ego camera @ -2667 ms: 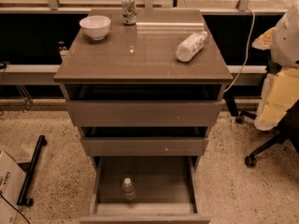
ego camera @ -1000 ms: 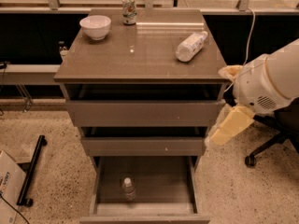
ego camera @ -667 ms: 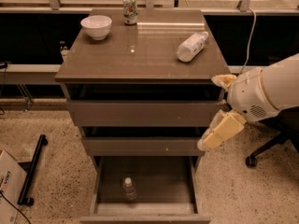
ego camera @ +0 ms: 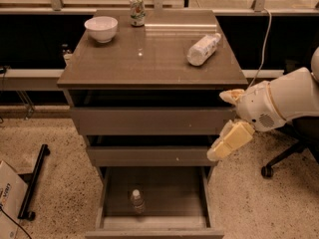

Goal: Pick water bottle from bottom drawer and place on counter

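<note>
Gripper (ego camera: pixel 219 125), fingers spread apart and holding nothing, is hovering at the right side of the cabinet, level with the two upper drawers. The counter (ego camera: pixel 149 63) is carrying a white bottle (ego camera: pixel 202 49) lying on its side, a bowl (ego camera: pixel 101 29) and a can (ego camera: pixel 136 10). The bottom drawer (ego camera: pixel 164 193) is standing pulled out, with the water bottle (ego camera: pixel 137 201) standing upright inside, left of centre.

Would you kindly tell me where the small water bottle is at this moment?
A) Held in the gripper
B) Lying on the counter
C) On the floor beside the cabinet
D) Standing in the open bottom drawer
D: the water bottle stands upright in the pulled-out bottom drawer, while the gripper hangs open and empty by the cabinet's right side, above it.
</note>
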